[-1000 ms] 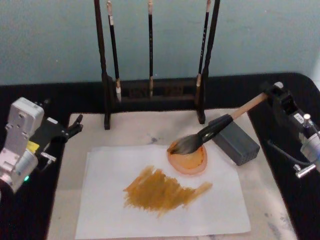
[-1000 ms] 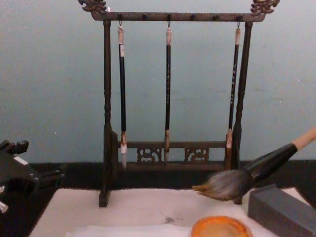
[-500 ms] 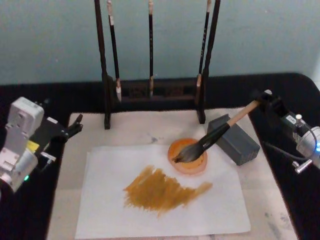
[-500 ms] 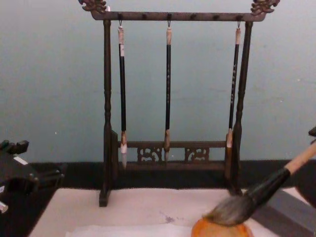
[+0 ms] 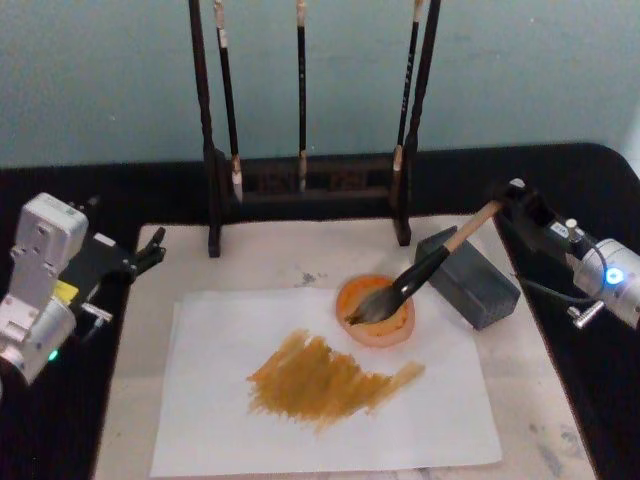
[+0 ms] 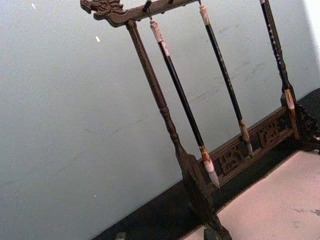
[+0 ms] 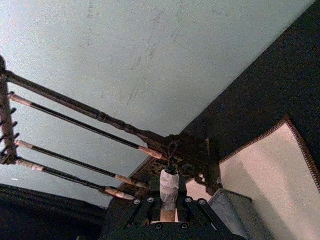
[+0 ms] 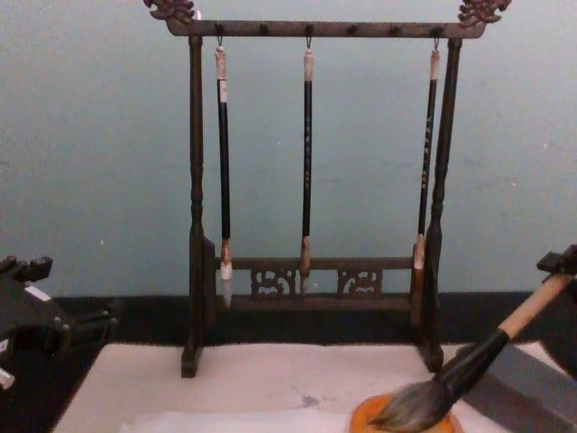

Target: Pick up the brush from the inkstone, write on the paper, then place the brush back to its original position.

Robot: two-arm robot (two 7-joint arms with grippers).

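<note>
The brush point(image 5: 424, 272) leans down to the left, its bushy bristle head resting in the round orange inkstone point(image 5: 400, 335). Its pale handle passes over a grey block point(image 5: 480, 292). My right gripper point(image 5: 512, 194) is shut on the top end of the handle, at the right above the black table; the right wrist view has the taped handle end between the fingers point(image 7: 186, 206). From the chest, the brush point(image 8: 469, 365) slants into the inkstone point(image 8: 363, 417). The white paper point(image 5: 220, 400) carries a broad orange-brown stroke. My left gripper point(image 5: 130, 265) rests open at the left.
A dark wooden rack point(image 5: 300, 185) with three slim hanging brushes stands at the back of the cream mat point(image 5: 270, 258), close behind the inkstone. The mat lies on a black table point(image 5: 60, 440). A pale blue wall is behind.
The right gripper came down and toward the rack, lowering the brush. The bristles went from hovering over the inkstone's rim to resting inside it. The left arm stayed still.
</note>
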